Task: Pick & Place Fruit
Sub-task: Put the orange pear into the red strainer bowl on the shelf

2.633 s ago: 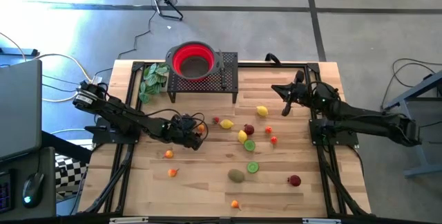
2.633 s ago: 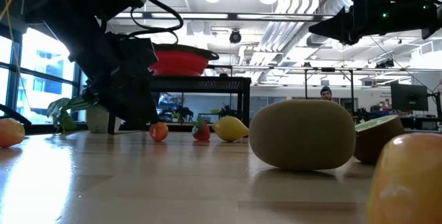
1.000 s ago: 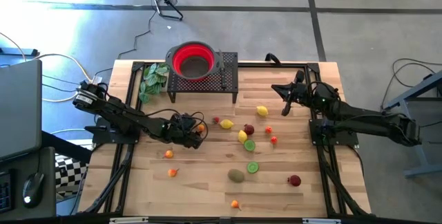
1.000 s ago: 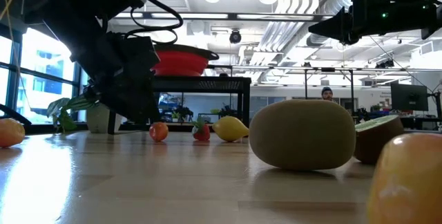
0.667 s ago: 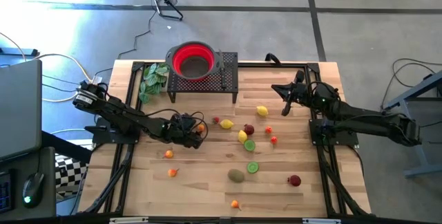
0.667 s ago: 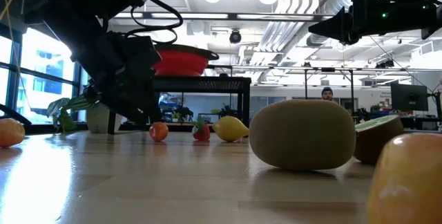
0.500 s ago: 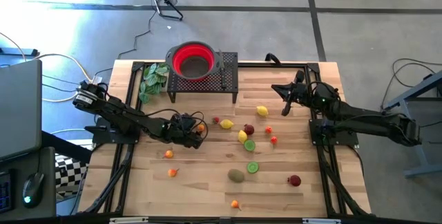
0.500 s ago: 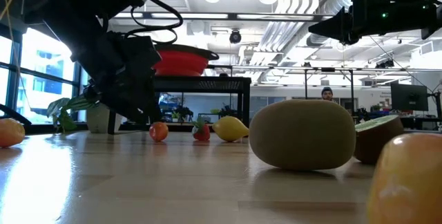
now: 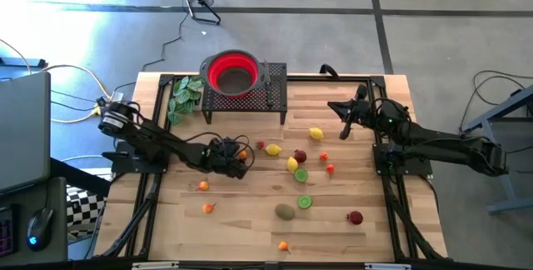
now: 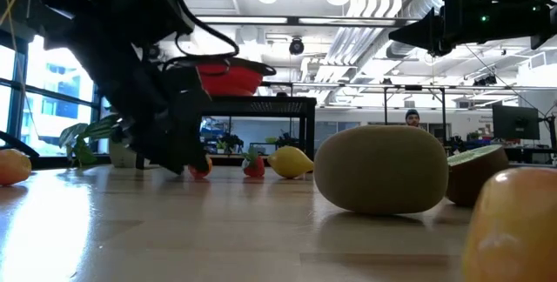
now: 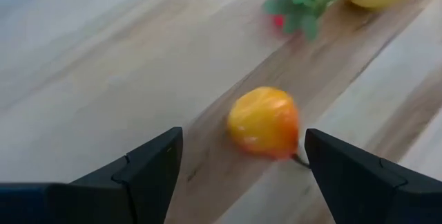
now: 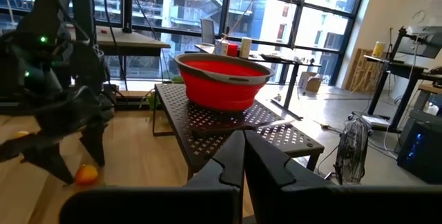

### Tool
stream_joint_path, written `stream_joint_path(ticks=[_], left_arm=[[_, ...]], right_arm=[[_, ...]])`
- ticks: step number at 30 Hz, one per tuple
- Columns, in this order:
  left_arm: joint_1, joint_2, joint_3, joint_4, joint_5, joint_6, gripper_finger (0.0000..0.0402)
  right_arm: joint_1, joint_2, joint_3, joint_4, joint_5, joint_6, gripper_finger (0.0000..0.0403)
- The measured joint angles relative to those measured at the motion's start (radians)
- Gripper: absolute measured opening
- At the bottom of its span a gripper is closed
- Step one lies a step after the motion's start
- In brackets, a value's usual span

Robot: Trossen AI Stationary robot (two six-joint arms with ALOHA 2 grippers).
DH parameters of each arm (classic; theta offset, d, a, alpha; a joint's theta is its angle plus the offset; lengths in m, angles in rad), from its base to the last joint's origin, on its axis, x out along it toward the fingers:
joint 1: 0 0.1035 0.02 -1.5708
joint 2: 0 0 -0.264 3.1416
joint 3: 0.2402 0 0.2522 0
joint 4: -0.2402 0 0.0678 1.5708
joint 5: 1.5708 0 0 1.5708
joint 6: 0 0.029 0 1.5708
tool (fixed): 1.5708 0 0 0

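- Left wrist view showed the orange fruit (image 11: 264,122) lying on the worktop (image 11: 103,79), centred between the left claw (image 11: 238,175) fingers but not touching them.
- Done well, the step probably called for lowering straight over that fruit, keeping it centred, then closing gently so the round piece could not roll out.
- The left claw stood wide apart and held nothing; it hung left of centre, just left of the strawberry (image 9: 261,146).
- The right claw (image 9: 340,109) waited at the far right, fingers together, empty.
- The red bowl (image 9: 232,72) sat on its rack at the far side.
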Motion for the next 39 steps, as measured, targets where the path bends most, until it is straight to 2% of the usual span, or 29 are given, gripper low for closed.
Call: stream_joint_path(ticks=[5, 12, 28, 39], left_arm=[[0.005, 0.014, 0.001, 0.045, 0.003, 0.005, 0.0299], [0.005, 0.014, 0.001, 0.033, -0.033, 0.007, 0.0299], [0.005, 0.014, 0.0, 0.033, -0.033, 0.007, 0.0297], [0.005, 0.014, 0.0, 0.034, -0.032, 0.007, 0.0225]], right_arm=[[0.0, 0.0, 0.0, 0.0, 0.0, 0.0, 0.0003], [0.0, 0.0, 0.0, 0.0, 0.0, 0.0, 0.0003], [0.0, 0.0, 0.0, 0.0, 0.0, 0.0, 0.0003], [0.0, 0.0, 0.0, 0.0, 0.0, 0.0, 0.0003]])
